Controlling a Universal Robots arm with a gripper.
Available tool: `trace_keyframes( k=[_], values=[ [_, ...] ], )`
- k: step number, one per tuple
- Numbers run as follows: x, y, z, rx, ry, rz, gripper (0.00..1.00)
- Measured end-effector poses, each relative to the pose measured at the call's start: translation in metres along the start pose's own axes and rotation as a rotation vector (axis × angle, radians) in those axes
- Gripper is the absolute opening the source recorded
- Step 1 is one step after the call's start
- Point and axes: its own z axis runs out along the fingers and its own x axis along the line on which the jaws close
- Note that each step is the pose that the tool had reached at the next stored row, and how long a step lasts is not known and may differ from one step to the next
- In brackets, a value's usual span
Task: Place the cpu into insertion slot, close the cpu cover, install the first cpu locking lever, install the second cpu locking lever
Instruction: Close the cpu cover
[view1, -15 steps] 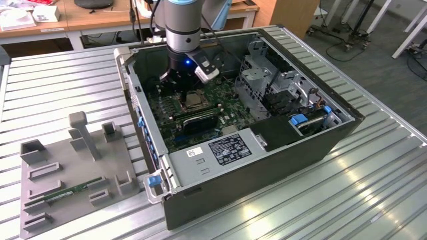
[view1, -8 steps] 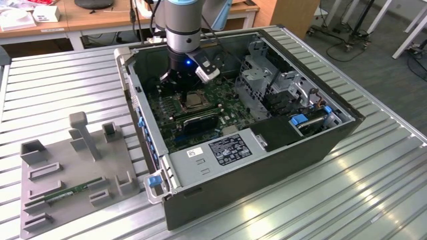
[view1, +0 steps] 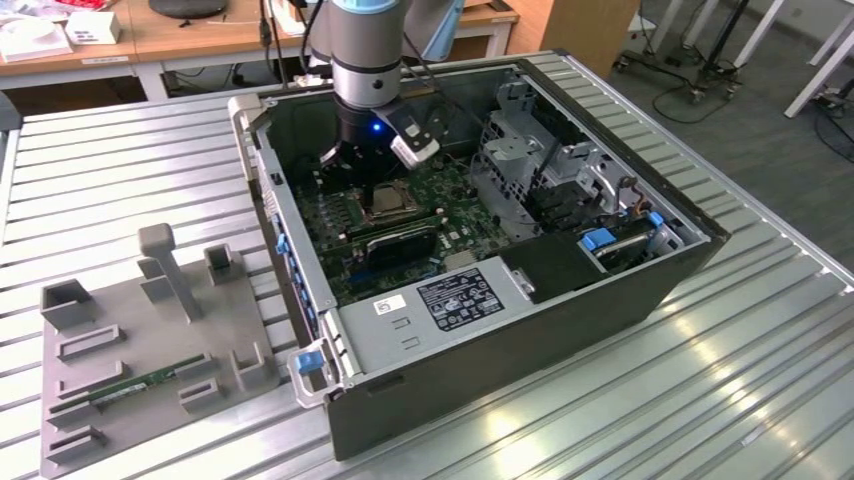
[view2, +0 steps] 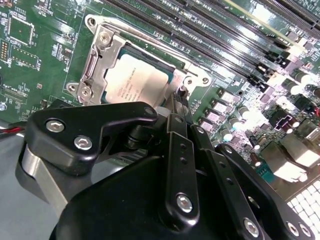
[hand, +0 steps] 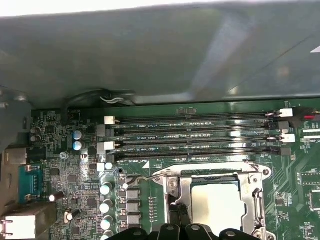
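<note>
The cpu (view2: 137, 85) is seated in the insertion slot (hand: 263, 173), on the green board inside the open case (view1: 641, 290) at the counter's (view1: 134, 150) middle. The cpu cover (view2: 95, 69) is laid over it. The gripper (view2: 176, 102) is held at the slot's edge; it is closed, with nothing in it. The levers are judged not yet done.

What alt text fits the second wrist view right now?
The cpu sits in the insertion slot, with the silvery cpu cover framing it. The black gripper is in the foreground, its tip at the socket's edge; long memory slots run beyond.
</note>
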Motion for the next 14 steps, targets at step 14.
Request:
trace_keyframes(
  k=[14],
  values=[
    [0.0004, -0.0004, 0.0063, 0.0007, 0.0005, 0.000, 0.11]
  ],
)
